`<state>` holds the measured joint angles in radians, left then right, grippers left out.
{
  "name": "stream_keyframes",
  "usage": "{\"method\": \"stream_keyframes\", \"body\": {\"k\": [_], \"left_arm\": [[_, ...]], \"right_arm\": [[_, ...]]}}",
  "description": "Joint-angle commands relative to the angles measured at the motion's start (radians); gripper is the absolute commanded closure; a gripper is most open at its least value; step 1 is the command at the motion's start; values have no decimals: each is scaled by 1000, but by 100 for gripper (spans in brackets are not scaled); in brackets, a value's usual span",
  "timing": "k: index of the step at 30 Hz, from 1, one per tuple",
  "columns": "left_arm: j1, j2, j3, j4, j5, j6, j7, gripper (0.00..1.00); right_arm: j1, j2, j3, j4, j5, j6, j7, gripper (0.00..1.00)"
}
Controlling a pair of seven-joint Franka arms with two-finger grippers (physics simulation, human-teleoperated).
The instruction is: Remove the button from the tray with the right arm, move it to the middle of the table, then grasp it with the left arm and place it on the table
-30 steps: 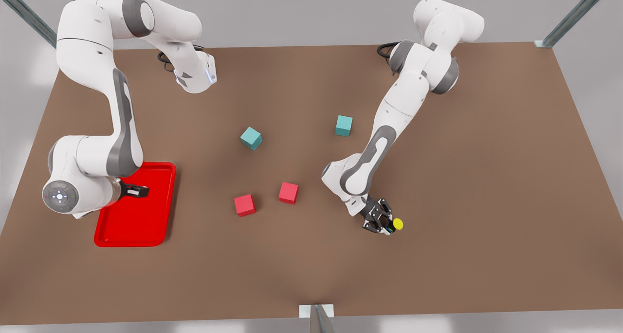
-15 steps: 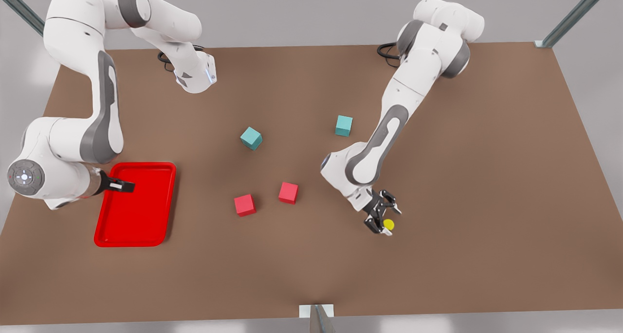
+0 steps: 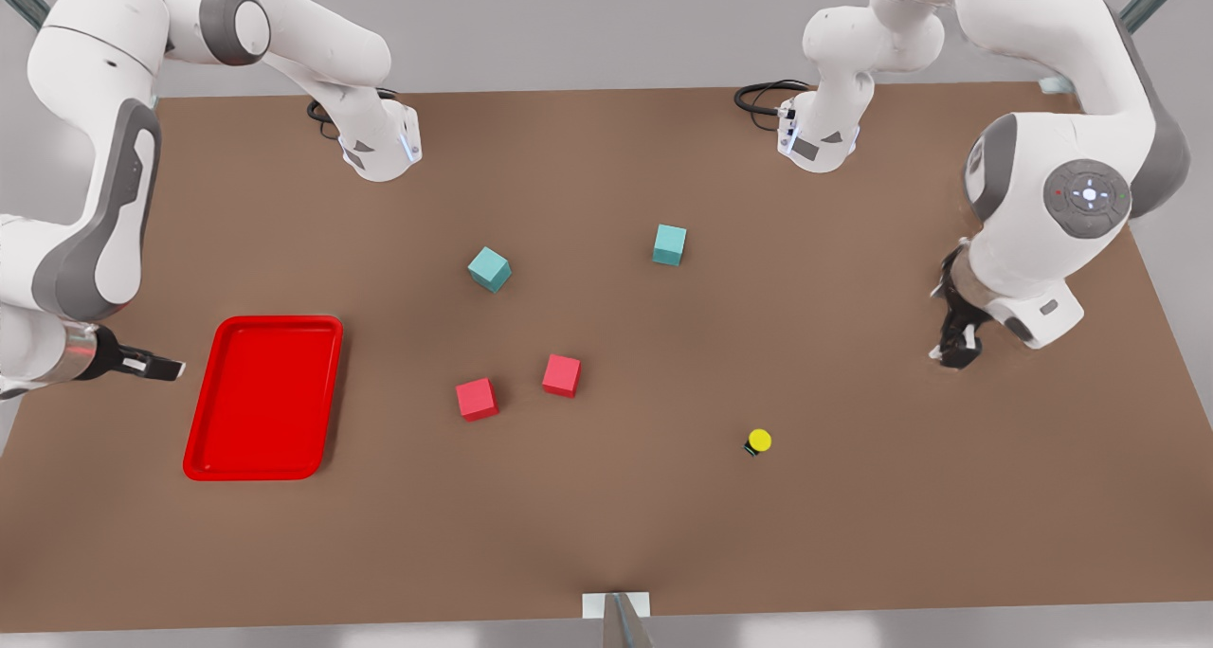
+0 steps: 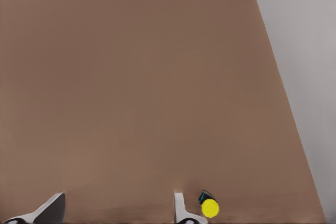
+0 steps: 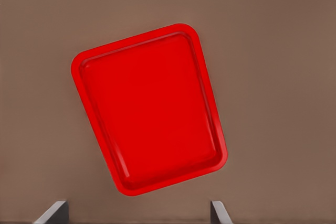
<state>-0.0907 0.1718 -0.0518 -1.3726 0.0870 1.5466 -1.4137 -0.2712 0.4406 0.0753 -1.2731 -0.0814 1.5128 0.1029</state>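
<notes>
**Button at rest on the counter, both arms drawn aside**

The button (image 3: 758,441) stands alone on the brown counter (image 3: 606,534), lower right of centre in the front view, yellow cap up, with nothing touching it. The red tray (image 3: 263,398) lies at the lower left of that view, with nothing in it.

The left end effector (image 3: 955,331), at the front view's right edge, hangs well apart from the button; its wrist view shows two spread fingertips (image 4: 180,208) holding nothing, with the button (image 4: 209,206) just beside one of them in that picture. The right end effector (image 3: 152,368), at the front view's far left beside the tray, is likewise spread wide and empty, looking down on the tray (image 5: 149,108).

Judged from this layout, the placement appears complete. Remaining risks:

- The button is small and light, so any sweep of the left arm back across the lower right could knock or roll it.
- The red cubes (image 3: 519,387) and teal cubes (image 3: 578,257) lie near the centre and could be struck by either arm crossing.
</notes>
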Motion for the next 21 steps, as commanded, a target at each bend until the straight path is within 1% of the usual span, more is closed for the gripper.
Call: {"method": "stream_keyframes", "body": {"k": [1, 2, 3, 6, 10, 12, 14, 17, 19, 21], "left_arm": [[0, -130, 9, -61, -133, -149, 1515, 0], [0, -312, 9, -347, -127, 82, 1517, 0], [11, -321, 9, -375, -125, 76, 1546, 0], [17, -333, 10, -367, -124, 24, 1549, 0], [-1, -314, 7, -362, -125, 36, 1527, 0], [0, -282, -19, -326, -125, 35, 1490, 0], [0, -259, -19, -307, -122, 36, 1490, 0], [3, -247, -19, -301, -122, 41, 1489, 0], [0, -233, -19, -284, -122, 41, 1487, 0], [-1, -178, -20, -235, -122, 39, 1487, 0]], "right_arm": [[4, 7, 1, 9, 3, -22, -120, 0], [7, 7, 1, 11, 3, -22, -121, 0], [13, 4, 6, 28, 2, -23, -120, 0], [15, 7, 6, 38, 3, -19, -127, 0], [6, 7, 5, 23, 3, 14, -126, 0], [13, 1, 5, 21, -3, 29, -127, 0], [4, 4, 5, 5, -11, 59, -127, 0], [3, -5, 6, -37, -20, 152, -129, 0], [7, -57, 12, -123, -18, 211, -130, 0], [17, -54, 47, -138, -18, 224, -132, 0]]}}
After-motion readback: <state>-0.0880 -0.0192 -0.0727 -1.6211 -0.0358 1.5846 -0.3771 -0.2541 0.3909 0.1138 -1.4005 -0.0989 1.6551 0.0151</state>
